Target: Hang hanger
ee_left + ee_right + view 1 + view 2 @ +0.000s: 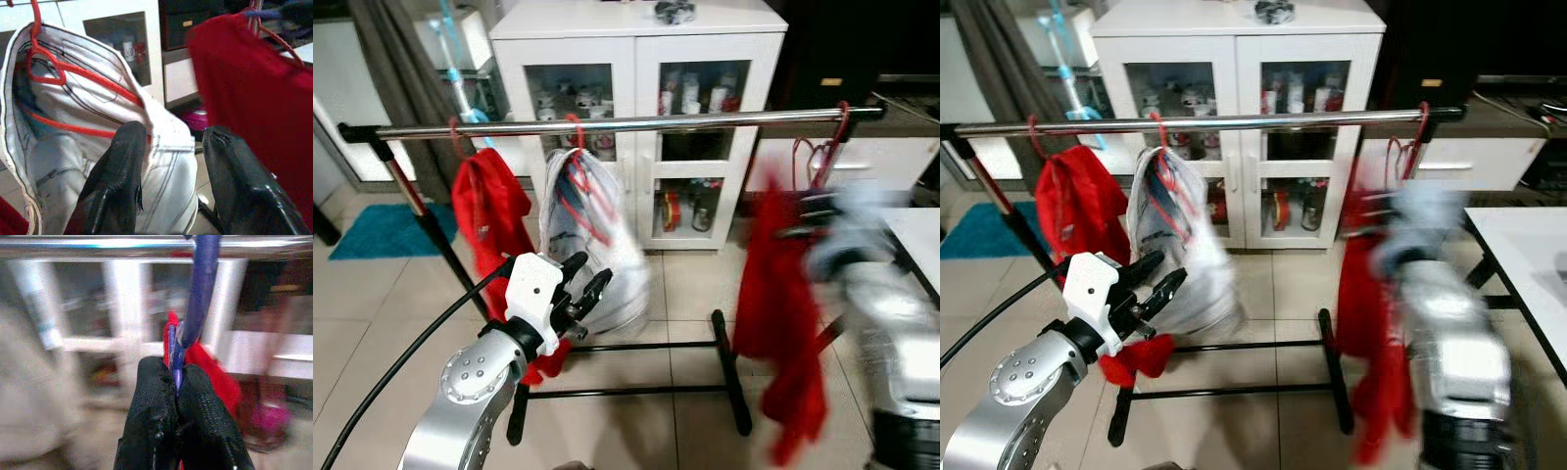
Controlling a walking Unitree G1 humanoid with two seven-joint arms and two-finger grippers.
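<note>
Right gripper (pixel 176 382) pinches a blue hanger (pixel 200 298), its stem upright, hook toward the rail (pixel 626 124), red cloth hanging below. Left gripper (pixel 579 284) gapes empty near white jeans (pixel 597 245). Beyond: tiled floor (pixel 372 294), white cabinet (pixel 636 59).

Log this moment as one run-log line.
right gripper: jaws shut on blue hanger, red garment below rail | left gripper: open, idle

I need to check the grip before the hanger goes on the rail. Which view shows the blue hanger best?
The right wrist view: the blue hanger is pinched between the right gripper fingers, rising toward the rail. Both eye views show only motion blur and the red garment there.
</note>
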